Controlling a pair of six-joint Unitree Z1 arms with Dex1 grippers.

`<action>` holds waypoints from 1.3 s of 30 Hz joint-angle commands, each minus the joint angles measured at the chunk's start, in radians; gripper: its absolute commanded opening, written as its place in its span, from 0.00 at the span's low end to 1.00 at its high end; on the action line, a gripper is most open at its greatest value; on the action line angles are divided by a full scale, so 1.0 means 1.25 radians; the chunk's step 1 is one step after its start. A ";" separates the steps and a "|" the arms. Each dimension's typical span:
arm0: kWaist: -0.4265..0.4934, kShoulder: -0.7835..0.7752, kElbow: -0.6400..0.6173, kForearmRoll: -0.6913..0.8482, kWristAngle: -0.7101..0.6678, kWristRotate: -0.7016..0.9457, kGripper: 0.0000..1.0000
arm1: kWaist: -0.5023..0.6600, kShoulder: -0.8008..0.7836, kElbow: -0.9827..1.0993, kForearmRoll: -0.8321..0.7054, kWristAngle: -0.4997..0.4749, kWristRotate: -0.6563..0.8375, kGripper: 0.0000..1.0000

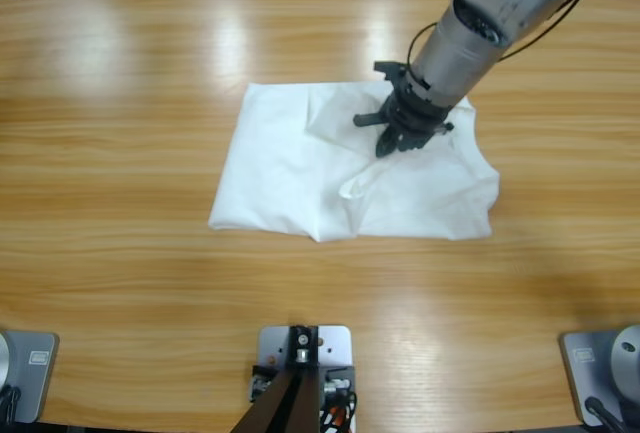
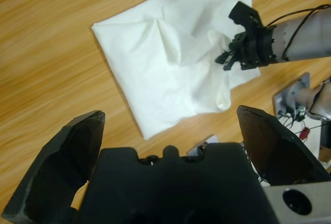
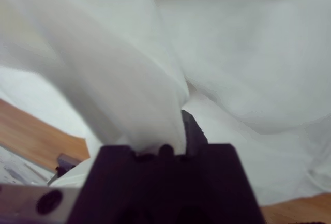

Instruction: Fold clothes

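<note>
One white T-shirt [image 1: 300, 173], part-folded on desk [image 1: 120, 103]; right gripper [image 1: 400, 133] fingers pinching its cloth; left gripper [image 2: 168, 131] fingers wide apart, empty.

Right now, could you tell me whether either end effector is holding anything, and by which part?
The right end effector pinches a raised fold near the middle of the white T-shirt. The left end effector is open and holds nothing.

Right tool [image 3: 176, 131] pinching T-shirt [image 3: 129, 79] fold

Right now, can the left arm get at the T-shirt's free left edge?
Probably yes: the left gripper hangs open above the table, nothing lies between it and the T-shirt; the right gripper grips cloth on the far side.
</note>
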State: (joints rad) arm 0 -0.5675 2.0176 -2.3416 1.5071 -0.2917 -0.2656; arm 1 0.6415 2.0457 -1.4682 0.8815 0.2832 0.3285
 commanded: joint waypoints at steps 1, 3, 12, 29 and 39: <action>0.010 -0.011 0.036 0.121 0.010 0.011 1.00 | 0.011 -0.033 -0.112 0.137 -0.046 -0.025 0.00; 0.011 -0.011 0.036 0.121 0.010 0.011 1.00 | 0.011 -0.039 -0.135 0.161 -0.053 -0.028 0.00; 0.011 -0.020 0.068 0.121 0.011 0.017 1.00 | 0.008 -0.057 -0.207 0.238 -0.076 -0.044 0.00; 0.011 -0.009 0.080 0.121 0.020 0.020 1.00 | -0.034 -0.071 -0.452 0.417 -0.112 -0.094 0.00; 0.011 -0.002 0.080 0.121 0.022 0.020 1.00 | -0.036 -0.063 -0.534 0.480 -0.127 -0.096 0.00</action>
State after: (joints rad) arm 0 -0.5645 1.9980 -2.2670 1.5071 -0.2799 -0.2532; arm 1 0.6157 1.9905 -2.0969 1.4327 0.1549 0.2208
